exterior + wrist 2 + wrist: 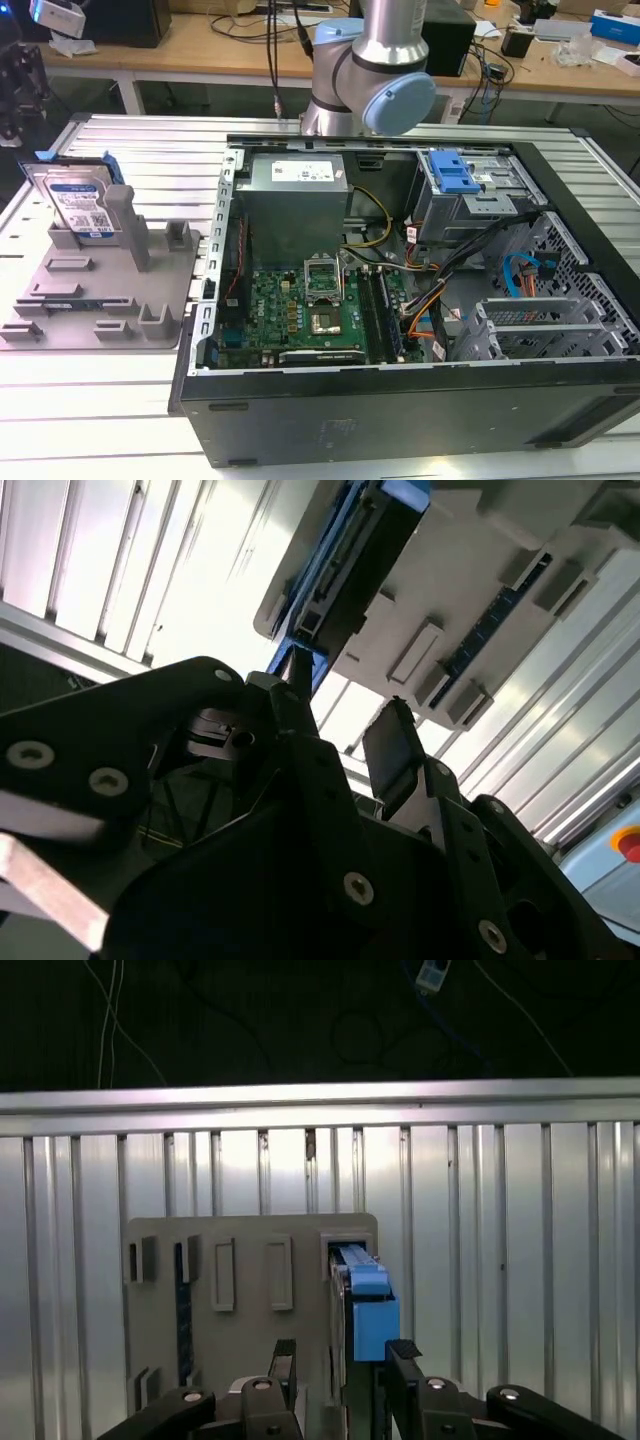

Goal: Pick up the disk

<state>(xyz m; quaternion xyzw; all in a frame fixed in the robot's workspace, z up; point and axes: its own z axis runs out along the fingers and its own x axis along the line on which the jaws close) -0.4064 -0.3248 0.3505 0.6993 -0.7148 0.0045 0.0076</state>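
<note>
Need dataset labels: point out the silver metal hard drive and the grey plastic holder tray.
Silver metal hard drive (84, 210): exterior view, on its blue-and-white label.
Grey plastic holder tray (110, 283): exterior view, on a bare part of its flat base.

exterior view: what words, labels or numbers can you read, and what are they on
No text is legible.
Blue-and-white label on the flat silver metal disk, standing in the grey plastic holder tray: print and barcodes, too small to read.
White label on the grey metal power supply box: too small to read.
White sticker on the grey metal drive cage with blue latch: too blurred.
</note>
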